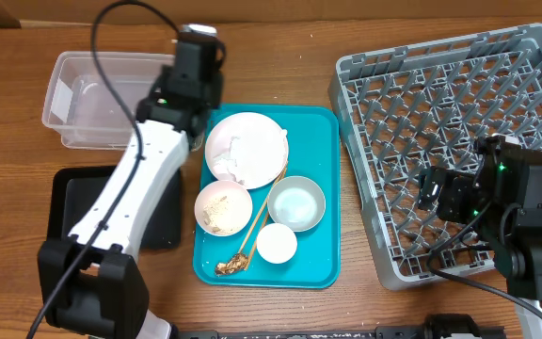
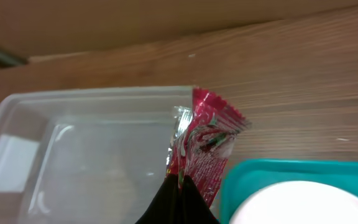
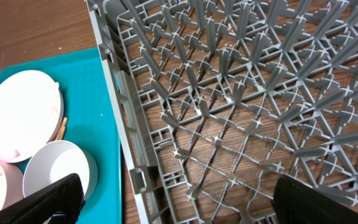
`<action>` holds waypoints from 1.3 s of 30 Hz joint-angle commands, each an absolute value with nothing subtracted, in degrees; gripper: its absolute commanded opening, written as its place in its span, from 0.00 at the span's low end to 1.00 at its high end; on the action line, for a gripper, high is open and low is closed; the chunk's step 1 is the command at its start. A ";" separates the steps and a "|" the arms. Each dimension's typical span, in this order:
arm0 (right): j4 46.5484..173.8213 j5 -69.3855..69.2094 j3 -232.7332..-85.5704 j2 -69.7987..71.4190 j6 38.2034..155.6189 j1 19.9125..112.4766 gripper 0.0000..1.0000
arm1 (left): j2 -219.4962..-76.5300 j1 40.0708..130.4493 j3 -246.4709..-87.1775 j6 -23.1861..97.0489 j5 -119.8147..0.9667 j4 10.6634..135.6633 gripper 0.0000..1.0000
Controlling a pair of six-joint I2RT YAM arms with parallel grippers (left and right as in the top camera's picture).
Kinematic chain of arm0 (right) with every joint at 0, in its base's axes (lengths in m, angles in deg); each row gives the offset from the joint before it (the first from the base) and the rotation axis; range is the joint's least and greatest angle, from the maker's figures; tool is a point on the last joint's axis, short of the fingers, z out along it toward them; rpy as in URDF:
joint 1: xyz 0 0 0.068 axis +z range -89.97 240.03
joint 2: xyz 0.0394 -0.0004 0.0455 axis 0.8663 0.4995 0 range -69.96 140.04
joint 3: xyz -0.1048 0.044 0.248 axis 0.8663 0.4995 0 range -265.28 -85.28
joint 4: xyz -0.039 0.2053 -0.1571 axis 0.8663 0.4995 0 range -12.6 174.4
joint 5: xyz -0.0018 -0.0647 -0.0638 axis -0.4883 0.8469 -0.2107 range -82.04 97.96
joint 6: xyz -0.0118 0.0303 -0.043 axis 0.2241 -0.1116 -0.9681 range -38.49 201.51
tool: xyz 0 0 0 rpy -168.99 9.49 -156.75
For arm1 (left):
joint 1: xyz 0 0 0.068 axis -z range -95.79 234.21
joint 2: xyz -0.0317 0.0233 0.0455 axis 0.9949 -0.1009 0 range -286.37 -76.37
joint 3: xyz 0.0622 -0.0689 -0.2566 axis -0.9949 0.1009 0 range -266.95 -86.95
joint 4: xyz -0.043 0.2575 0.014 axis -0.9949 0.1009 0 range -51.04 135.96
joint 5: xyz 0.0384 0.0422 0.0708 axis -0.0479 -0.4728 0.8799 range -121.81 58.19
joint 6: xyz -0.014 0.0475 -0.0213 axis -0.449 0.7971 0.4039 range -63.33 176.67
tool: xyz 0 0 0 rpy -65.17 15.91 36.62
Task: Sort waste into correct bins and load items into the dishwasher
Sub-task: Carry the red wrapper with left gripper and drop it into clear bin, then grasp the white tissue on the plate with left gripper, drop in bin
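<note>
The fingers (image 2: pixel 166 208) of the left gripper (image 2: pixel 178 185) are being pressed fully together on the lower edge of a red wrapper (image 2: pixel 207 140). The wrapper is being held upright just beside the right end of the clear tub (image 2: pixel 73 143) and the far left corner of the teal tray (image 1: pixel 318 141). The left arm (image 1: pixel 130 188) is being extended diagonally from the near left corner of the desk (image 1: pixel 346 311), its white forearm passing over the black tray (image 1: pixel 64 198) and its black wrist pitched downward. The wrapper is being shown as crinkled, glossy red foil with a transparent film strip. The tub is being shown as smooth, translucent and round-cornered. The right gripper (image 3: pixel 185 208) is being held above the middle of the dish rack (image 1: pixel 440 85), a grey moulded lattice with upright pegs. Its fingers (image 3: pixel 48 199) are being spread wide with nothing between them. Crumpled white paper (image 1: pixel 238 155) is being carried on the round, pale plate (image 1: pixel 262 137) at the teal tray's far left corner.
</note>
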State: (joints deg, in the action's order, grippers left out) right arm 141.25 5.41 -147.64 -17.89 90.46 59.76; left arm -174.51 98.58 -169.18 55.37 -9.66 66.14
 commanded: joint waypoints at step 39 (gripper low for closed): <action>142.28 5.98 -149.41 -18.39 90.09 59.98 1.00 | -194.21 104.88 -169.49 54.97 -32.89 83.34 0.55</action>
